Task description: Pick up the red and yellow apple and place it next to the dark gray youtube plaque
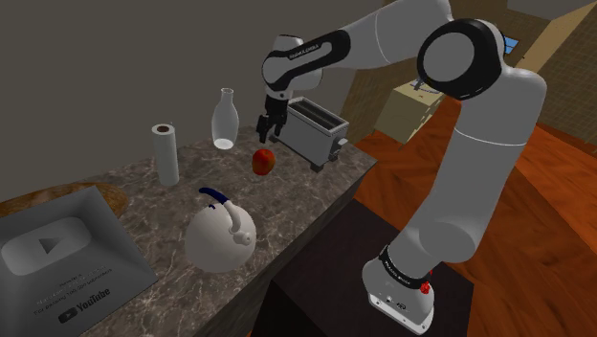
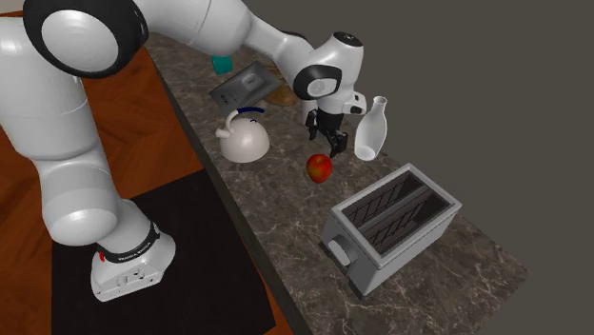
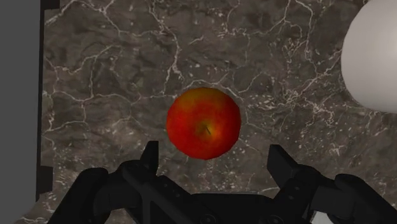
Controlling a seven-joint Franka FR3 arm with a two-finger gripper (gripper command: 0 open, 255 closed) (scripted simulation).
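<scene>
Fingers (image 3: 151, 159) on the gripper (image 3: 214, 153) are spread wide with nothing between them. It hangs just above the apple (image 3: 203, 123) without touching it. The apple is red going yellow-orange in patches and sits on the desk (image 3: 114, 63), stem dimple facing up at the wrist camera.

Desk is a dark brown-grey marble look with white veins all over.

Count on the desk, working outward from the apple:
- one apple (image 1: 263, 160)
- one white bottle (image 1: 224, 120) just beside the gripper (image 1: 269, 129), upright
- one silver two-slot toaster (image 1: 314, 129) near the apple on the other side
- one paper towel roll (image 1: 166, 153), upright
- one white kettle (image 1: 220, 239) with a blue handle
- one dark grey YouTube plaque (image 1: 57, 258), tilted, at the desk end well apart from the apple, with the kettle between them

Second exterior view has the same lineup: toaster (image 2: 390, 224), apple (image 2: 319, 168), gripper (image 2: 331, 143), bottle (image 2: 371, 130), kettle (image 2: 246, 138), plaque (image 2: 243, 88).

Room-wise: plain grey wall (image 1: 96, 57) behind the desk and a reddish wood floor (image 1: 555, 191) past the arm.
</scene>
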